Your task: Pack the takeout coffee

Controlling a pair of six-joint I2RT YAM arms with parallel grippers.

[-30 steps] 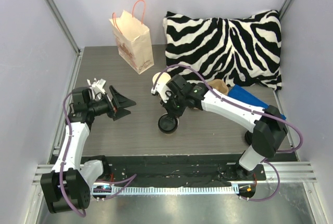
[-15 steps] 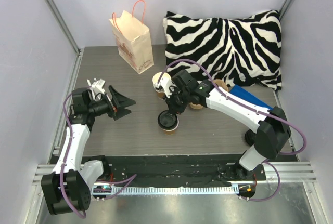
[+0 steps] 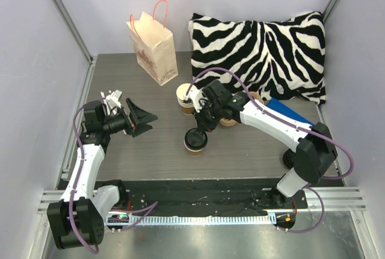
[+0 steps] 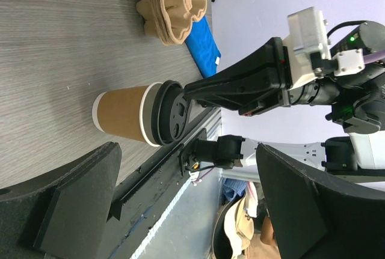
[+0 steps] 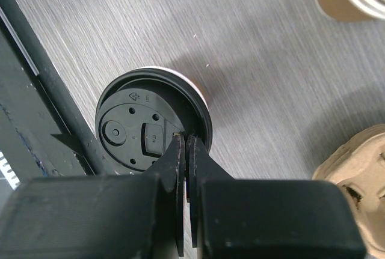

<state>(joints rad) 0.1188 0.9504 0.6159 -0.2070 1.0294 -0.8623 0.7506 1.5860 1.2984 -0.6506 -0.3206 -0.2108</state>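
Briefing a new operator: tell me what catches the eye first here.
The zebra-striped pillow against the far wall, right side, dominates. Mid-table, the right gripper, shut, has its tips at the black lid of the takeout coffee. A paper bag stands back left.

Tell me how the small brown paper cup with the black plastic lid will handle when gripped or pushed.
The brown paper cup stands upright, narrower at its base than at the black lid, so a high push would probably tip it. Its paper wall likely dents under a hard squeeze. Tipped over, it might roll.
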